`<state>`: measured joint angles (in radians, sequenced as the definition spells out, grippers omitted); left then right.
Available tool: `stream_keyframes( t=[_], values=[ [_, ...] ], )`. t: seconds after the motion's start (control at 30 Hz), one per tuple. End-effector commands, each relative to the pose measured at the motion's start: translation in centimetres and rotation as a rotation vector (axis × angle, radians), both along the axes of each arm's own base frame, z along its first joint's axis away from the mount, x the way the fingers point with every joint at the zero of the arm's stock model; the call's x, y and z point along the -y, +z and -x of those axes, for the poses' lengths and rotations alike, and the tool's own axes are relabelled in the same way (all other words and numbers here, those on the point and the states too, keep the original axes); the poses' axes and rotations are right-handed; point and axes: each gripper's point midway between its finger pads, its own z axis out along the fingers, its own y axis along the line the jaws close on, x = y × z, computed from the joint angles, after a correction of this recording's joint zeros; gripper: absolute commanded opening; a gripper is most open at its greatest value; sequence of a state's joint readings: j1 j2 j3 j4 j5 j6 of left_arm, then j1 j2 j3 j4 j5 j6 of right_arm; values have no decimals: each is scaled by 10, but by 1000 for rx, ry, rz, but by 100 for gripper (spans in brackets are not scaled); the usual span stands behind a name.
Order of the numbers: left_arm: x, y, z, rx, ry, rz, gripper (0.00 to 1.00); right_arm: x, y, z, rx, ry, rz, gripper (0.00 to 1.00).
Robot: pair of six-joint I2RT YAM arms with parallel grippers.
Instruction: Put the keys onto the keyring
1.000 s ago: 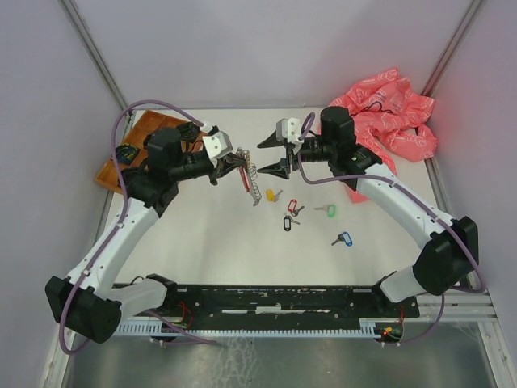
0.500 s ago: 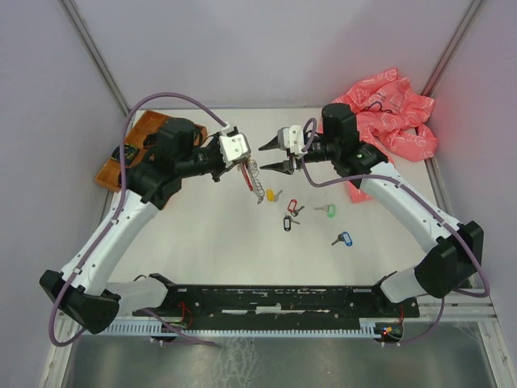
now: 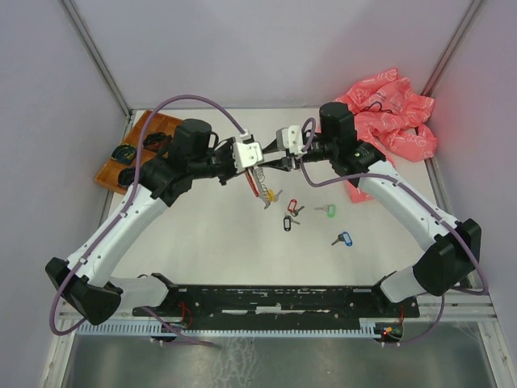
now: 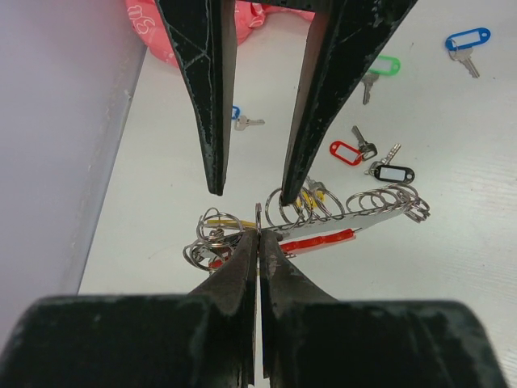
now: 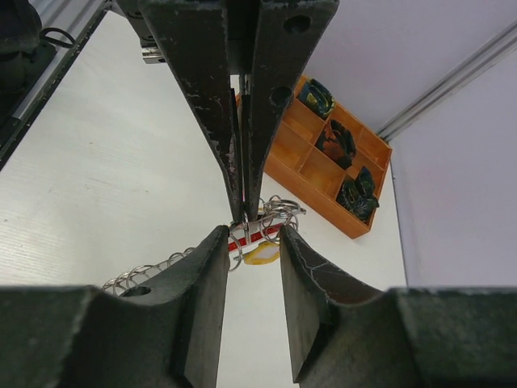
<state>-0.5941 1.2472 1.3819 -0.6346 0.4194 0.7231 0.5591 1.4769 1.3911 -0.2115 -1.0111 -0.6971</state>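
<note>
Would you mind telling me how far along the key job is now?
A yellow-tagged key is already threaded. The left gripper pinches the keyring; the right gripper's open fingers flank one ring. The red key, dark key, green key and blue key lie loose on the table.

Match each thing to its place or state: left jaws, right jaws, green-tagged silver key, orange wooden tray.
Things: 1 left gripper; 2 right gripper; 3 silver key with green plastic tag; 4 orange wooden compartment tray.
States: a far left corner of the white table; b jaws open around a ring; c jaws shut on the silvery metal keyring; d lying loose, apart from the keyring.
Pairs: 1-c, 2-b, 3-d, 4-a.
</note>
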Motion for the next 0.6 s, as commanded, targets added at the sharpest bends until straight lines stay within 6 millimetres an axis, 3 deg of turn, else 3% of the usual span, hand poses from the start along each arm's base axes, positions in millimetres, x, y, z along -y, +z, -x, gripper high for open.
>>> stream_keyframes(
  t=[0.0,0.57],
  values=[
    [6,36,-2,114,-35,40,3,-8,19,4,43,42,-37,38],
    [7,32,6,120,-61,54,3,-13,1,-4,41,14,4,17]
  ],
)
